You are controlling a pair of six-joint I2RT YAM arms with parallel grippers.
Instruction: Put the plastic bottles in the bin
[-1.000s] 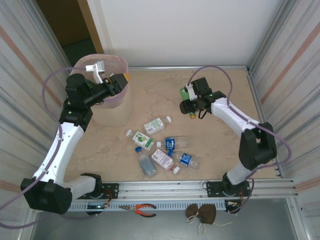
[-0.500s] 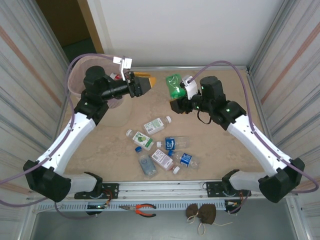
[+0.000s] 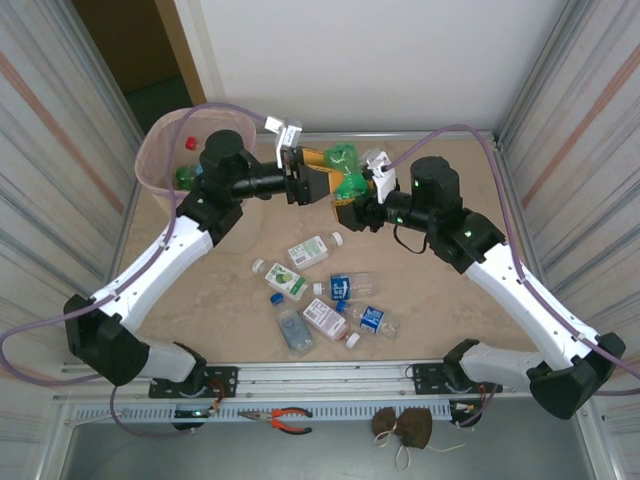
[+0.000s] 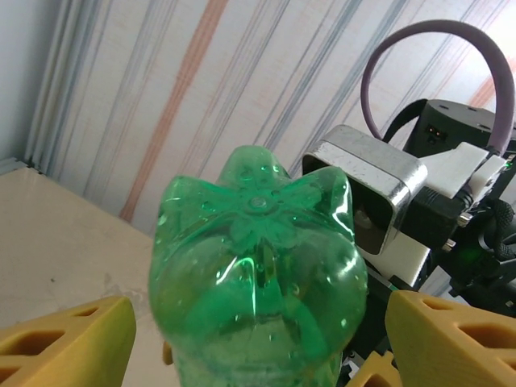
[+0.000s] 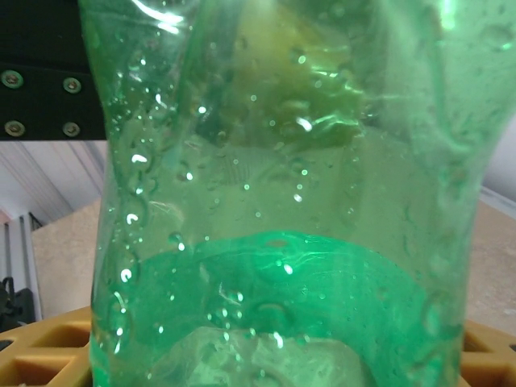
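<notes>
While the desk (image 3: 420,290) reads as beige marbled stone, the room around it is ribbed striped panels (image 3: 50,150) on both sides, a white back wall (image 3: 400,60) and a dark doorway (image 3: 130,50) behind the bin (image 3: 145,175). The bin has a pink liner, and a red-capped bottle (image 3: 188,143) shows inside it. Loose bottles (image 3: 322,318) lie clustered on the desk, nearer than the bin and to its right. Pliers (image 3: 290,418) sit on the front rail.

Versus a second ago: the left arm was over the bin and has now swung out to its right. The right arm was low, far right of the bin, and has lifted and come in. Both meet just right of the bin, off the desk.

Right fingers (image 5: 48,343) are clamped on the green bottle (image 4: 258,266), base toward my left wrist camera. Left fingers (image 4: 68,343) are spread wide either side of that base, not touching it.
</notes>
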